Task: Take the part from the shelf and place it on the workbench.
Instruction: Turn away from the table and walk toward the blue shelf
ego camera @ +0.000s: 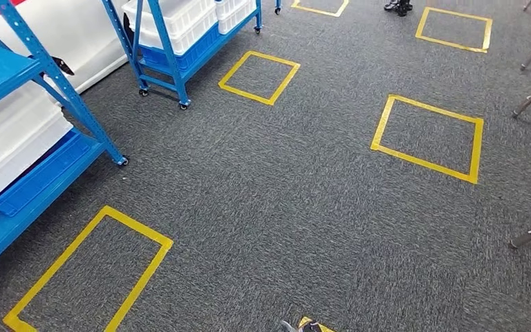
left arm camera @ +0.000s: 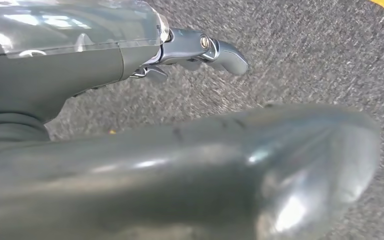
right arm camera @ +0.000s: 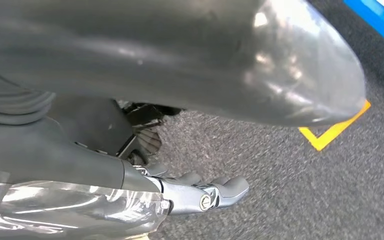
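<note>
Shelf (ego camera: 14, 138) w/ white bins (ego camera: 14, 131) ahead, off to robot's left; part itself can't be picked out. Left hand (left arm camera: 200, 47) nearer, holds nothing, fingers loose. Right hand (right arm camera: 200, 192) same, hangs over carpet (ego camera: 304, 207).

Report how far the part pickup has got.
Nothing looks done yet. Left hand and right hand hang over grey carpet, holding nothing. Blue shelves with white bins stand at the left. Left: reach a shelf, take the part, carry it to the workbench.

Bright, even light — wrist views blurred, glare-streaked up close.
</note>
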Controlling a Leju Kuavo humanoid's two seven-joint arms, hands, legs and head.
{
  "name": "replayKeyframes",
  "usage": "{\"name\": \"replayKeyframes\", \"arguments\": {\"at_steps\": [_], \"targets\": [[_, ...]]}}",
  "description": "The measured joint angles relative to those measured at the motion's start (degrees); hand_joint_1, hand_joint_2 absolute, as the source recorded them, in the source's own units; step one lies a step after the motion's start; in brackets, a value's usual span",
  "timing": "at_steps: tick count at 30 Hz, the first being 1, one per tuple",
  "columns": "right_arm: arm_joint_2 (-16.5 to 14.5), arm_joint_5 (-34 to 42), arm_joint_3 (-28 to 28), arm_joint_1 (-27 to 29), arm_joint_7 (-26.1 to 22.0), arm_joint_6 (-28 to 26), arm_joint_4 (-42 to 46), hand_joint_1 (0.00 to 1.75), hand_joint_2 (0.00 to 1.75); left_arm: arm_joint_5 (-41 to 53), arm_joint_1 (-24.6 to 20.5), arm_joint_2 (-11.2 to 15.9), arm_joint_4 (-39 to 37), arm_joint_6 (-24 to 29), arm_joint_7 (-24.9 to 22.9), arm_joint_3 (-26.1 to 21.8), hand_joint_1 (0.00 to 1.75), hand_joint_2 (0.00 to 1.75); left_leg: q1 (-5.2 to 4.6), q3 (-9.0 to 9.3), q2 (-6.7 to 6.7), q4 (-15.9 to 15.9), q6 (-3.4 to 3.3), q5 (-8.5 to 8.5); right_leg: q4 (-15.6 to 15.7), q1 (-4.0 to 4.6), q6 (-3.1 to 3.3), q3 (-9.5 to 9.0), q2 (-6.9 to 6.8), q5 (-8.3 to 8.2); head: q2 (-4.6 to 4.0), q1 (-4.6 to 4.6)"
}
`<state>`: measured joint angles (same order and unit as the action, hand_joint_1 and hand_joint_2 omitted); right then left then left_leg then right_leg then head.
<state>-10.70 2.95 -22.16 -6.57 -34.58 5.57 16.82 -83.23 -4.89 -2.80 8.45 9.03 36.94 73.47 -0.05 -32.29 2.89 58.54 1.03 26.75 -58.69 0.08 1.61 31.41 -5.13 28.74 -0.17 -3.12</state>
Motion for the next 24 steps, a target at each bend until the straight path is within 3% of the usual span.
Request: {"name": "replayKeyframes", "arguments": {"at_steps": [1, 3, 5, 7, 8, 9, 10, 11, 12, 14, 16, 18, 19, 21, 23, 24], "targets": [[0.0, 0.2, 0.0, -0.1, 0.0, 0.0, -0.1, 0.00, 0.00, 0.1, -0.2, 0.0, 0.0, -0.2, -0.2, 0.0, 0.00, 0.00, -0.23, 0.28, 0.21, -0.8, -0.35, -0.11, 0.0, 0.06, -0.27, -0.10, -0.42, 0.06, 0.00, 0.01], [-0.1, 0.7, 0.0, -0.2, 0.0, 0.1, -0.1, 0.00, 0.00, 0.5, -0.4, 0.0, 0.0, -0.2, -1.0, 0.1, 0.00, 0.00, -0.18, 0.26, -0.90, -1.1, -0.97, -0.47, 0.1, 0.00, -0.89, -0.36, -0.87, 0.16, 0.01, 0.00], [-0.2, 1.1, 0.1, -0.3, 0.0, 0.0, -0.2, 0.00, 0.00, 0.8, -0.6, 0.0, 0.0, 0.0, -1.9, 0.2, 0.00, 0.00, 0.19, 0.61, -1.89, -1.8, -1.64, -0.90, -1.6, -0.20, -1.46, 0.14, 1.19, 1.55, 0.00, 0.00], [-0.2, 1.5, 0.1, -0.3, 0.1, 0.1, -0.4, 0.00, 0.00, 1.1, -1.1, -0.1, 0.0, 0.0, -2.6, 0.3, 0.00, 0.00, 0.36, 0.69, -2.94, -2.0, -2.05, -1.16, -7.7, -0.40, -1.72, 3.04, 4.00, 4.96, -0.01, 0.01], [-0.2, 1.6, 0.2, -0.2, 0.2, 0.1, -0.4, 0.00, 0.00, 1.3, -1.3, -0.1, 0.0, 0.0, -2.8, 0.4, 0.00, 0.00, 0.34, 0.60, -3.54, -2.0, -2.14, -1.21, -11.7, -0.44, -1.78, 5.08, 4.57, 6.62, -0.01, 0.02], [-0.2, 1.7, 0.2, -0.1, 0.3, 0.1, -0.6, 0.00, 0.00, 1.6, -1.4, -0.1, 0.0, 0.0, -3.0, 0.6, 0.00, 0.00, 0.31, 0.54, -4.24, -1.9, -2.17, -1.21, -14.8, -0.46, -1.84, 6.76, 4.79, 7.47, -0.01, 0.02], [-0.1, 1.8, 0.2, -0.1, 0.4, 0.1, -0.6, 0.00, 0.00, 1.7, -1.4, -0.1, 0.0, 0.0, -3.2, 0.8, 0.00, 0.00, 0.29, 0.52, -4.97, -1.8, -2.17, -1.21, -16.1, -0.46, -1.86, 7.61, 4.88, 7.18, -0.01, 0.02], [-0.1, 1.8, 0.3, -0.1, 0.4, 0.0, -0.7, 0.00, 0.00, 1.9, -1.4, -0.1, 0.0, 0.1, -3.3, 1.1, 0.00, 0.00, 0.29, 0.54, -5.72, -1.7, -2.13, -1.18, -14.9, -0.48, -1.83, 7.31, 4.99, 5.73, -0.01, 0.02], [-0.1, 1.8, 0.3, -0.1, 0.4, 0.0, -0.7, 0.00, 0.00, 2.0, -1.4, -0.1, 0.0, 0.1, -3.3, 1.2, 0.00, 0.00, 0.31, 0.57, -6.48, -1.6, -2.04, -1.13, -11.7, -0.53, -1.76, 5.94, 5.36, 3.51, -0.01, 0.02], [-0.1, 1.9, 0.3, -0.2, 0.4, 0.0, -0.8, 0.00, 0.00, 2.1, -1.5, -0.3, 0.0, 0.1, -3.3, 1.5, 0.00, 0.00, 0.33, 0.44, -7.81, -1.1, -1.66, -0.90, -4.0, -0.70, -1.57, 2.55, 7.47, -0.02, -0.01, 0.02], [-0.2, 1.9, 0.3, -0.2, 0.5, 0.0, -0.9, 0.00, 0.00, 2.2, -1.5, -0.4, 0.0, 0.2, -3.4, 1.5, 0.00, 0.00, 0.28, 0.11, -8.79, -0.9, -1.03, -0.78, -0.6, -0.64, -1.26, 1.17, 8.70, -0.95, -0.01, 0.02], [-0.2, 1.9, 0.3, -0.3, 0.5, 0.0, -0.9, 0.00, 0.00, 2.2, -1.5, -0.3, 0.0, 0.3, -3.4, 1.6, 0.00, 0.00, 0.32, -0.18, -9.62, -1.0, -0.34, -0.84, -0.5, -0.49, -0.70, 1.16, 7.71, -1.11, -0.01, 0.02], [-0.3, 2.0, 0.3, -0.3, 0.5, 0.0, -1.0, 0.00, 0.00, 2.2, -1.4, -0.3, 0.0, 0.4, -3.5, 1.6, 0.00, 0.00, 0.33, -0.32, -9.35, -0.7, -0.05, -0.62, -0.3, -0.54, -0.35, 1.08, 7.16, -1.19, -0.01, 0.02], [-0.5, 2.2, 0.4, -0.4, 0.5, 0.1, -1.0, 0.00, 0.00, 2.1, -1.5, -0.3, 0.0, 0.4, -4.0, 1.6, 0.00, 0.00, 0.24, -1.85, -6.92, 2.8, 0.47, 1.65, 0.0, -0.70, 0.34, 0.92, 5.82, -1.27, -0.01, 0.01], [-0.6, 2.3, 0.6, -0.2, 0.6, 0.1, -1.0, 0.00, 0.00, 1.8, -1.7, -0.3, 0.0, 0.0, -4.4, 1.6, 0.00, 0.00, 0.32, -5.48, -4.09, 10.6, 0.89, 5.71, 0.1, -0.55, 0.74, 0.88, 4.35, -1.13, -0.01, -0.01], [-0.6, 2.2, 0.6, -0.1, 0.7, 0.1, -1.1, 0.00, 0.00, 1.5, -1.7, -0.3, 0.0, -0.3, -4.4, 1.6, 0.00, 0.00, 0.45, -7.23, -3.56, 14.2, 1.05, 7.07, 0.1, -0.45, 0.82, 0.87, 3.56, -1.05, -0.01, -0.01]]}}
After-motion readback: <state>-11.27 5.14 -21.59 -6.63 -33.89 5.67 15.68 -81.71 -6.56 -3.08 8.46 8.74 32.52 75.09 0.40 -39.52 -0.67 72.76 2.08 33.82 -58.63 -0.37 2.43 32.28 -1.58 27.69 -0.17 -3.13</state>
